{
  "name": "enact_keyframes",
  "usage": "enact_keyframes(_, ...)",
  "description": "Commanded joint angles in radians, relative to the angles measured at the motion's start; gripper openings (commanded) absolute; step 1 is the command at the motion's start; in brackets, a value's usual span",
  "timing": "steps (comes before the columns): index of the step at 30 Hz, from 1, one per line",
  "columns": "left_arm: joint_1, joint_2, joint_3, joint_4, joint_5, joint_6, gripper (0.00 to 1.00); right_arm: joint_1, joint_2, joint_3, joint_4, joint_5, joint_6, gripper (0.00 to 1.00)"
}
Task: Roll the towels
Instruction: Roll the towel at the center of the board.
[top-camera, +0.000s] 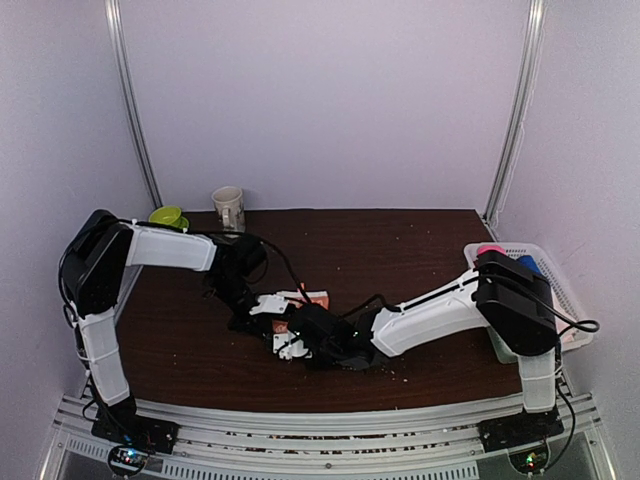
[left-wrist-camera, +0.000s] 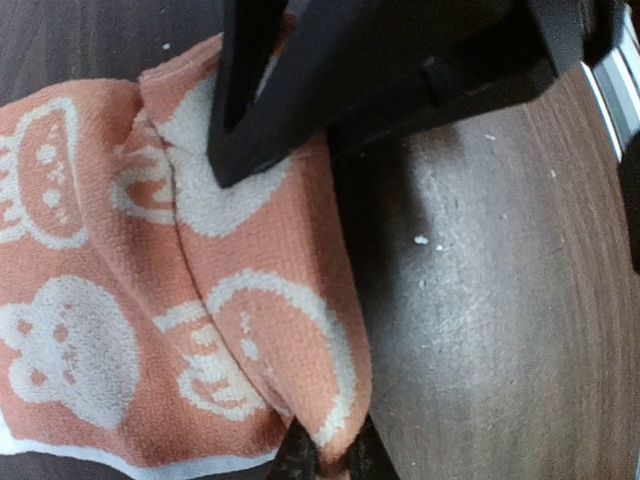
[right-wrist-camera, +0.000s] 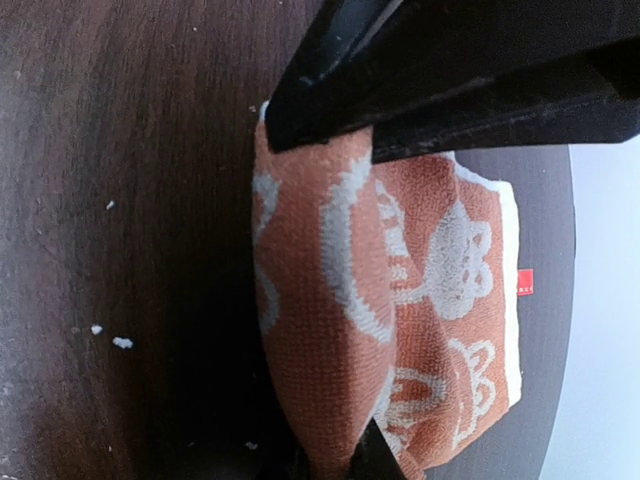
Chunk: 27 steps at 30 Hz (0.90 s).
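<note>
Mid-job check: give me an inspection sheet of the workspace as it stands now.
Surface: dark wooden table, scattered with white specks.
Job's things: orange bunny towel at the table's centre, with a fold pinched up; no second towel seen on the table.
Clutter: green cup and mug at the far left; white basket on the right holds a pink roll and a blue item.
Grippers: left gripper and right gripper are each shut on the towel's fold.
Cables: black cable loops over the table near the left arm.
Surroundings: pale walls; metal rail at the near edge.
</note>
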Motion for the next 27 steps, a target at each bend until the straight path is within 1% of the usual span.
enact_keyframes(1, 0.011, -0.012, -0.079, -0.042, -0.102, -0.007, 0.21, -0.021, 0.039, 0.030, -0.124, -0.089, 0.067, 0.07)
enact_keyframes(2, 0.015, -0.035, -0.089, -0.026, -0.104, -0.010, 0.26, -0.023, 0.038, 0.039, -0.139, -0.106, 0.077, 0.07)
enact_keyframes(5, 0.039, -0.106, -0.116, 0.027, -0.112, -0.025, 0.47, -0.031, 0.034, 0.053, -0.175, -0.156, 0.105, 0.07)
enact_keyframes(7, 0.063, -0.160, -0.147, 0.084, -0.116, -0.037, 0.57, -0.037, 0.031, 0.062, -0.199, -0.199, 0.123, 0.07)
enact_keyframes(9, 0.093, -0.213, -0.179, 0.140, -0.116, -0.048, 0.62, -0.044, 0.032, 0.072, -0.222, -0.233, 0.146, 0.07)
enact_keyframes(11, 0.124, -0.263, -0.217, 0.198, -0.105, -0.062, 0.65, -0.052, 0.039, 0.090, -0.255, -0.276, 0.167, 0.07)
enact_keyframes(14, 0.159, -0.343, -0.305, 0.328, -0.100, -0.070, 0.68, -0.065, 0.053, 0.121, -0.304, -0.335, 0.192, 0.07)
enact_keyframes(19, 0.165, -0.471, -0.482, 0.559, -0.141, -0.043, 0.68, -0.109, 0.106, 0.233, -0.442, -0.471, 0.238, 0.07)
enact_keyframes(25, 0.165, -0.589, -0.657, 0.768, -0.119, 0.013, 0.66, -0.178, 0.168, 0.360, -0.582, -0.667, 0.297, 0.06)
enact_keyframes(27, 0.165, -0.625, -0.700, 0.810, -0.105, 0.039, 0.62, -0.199, 0.183, 0.393, -0.623, -0.725, 0.308, 0.07)
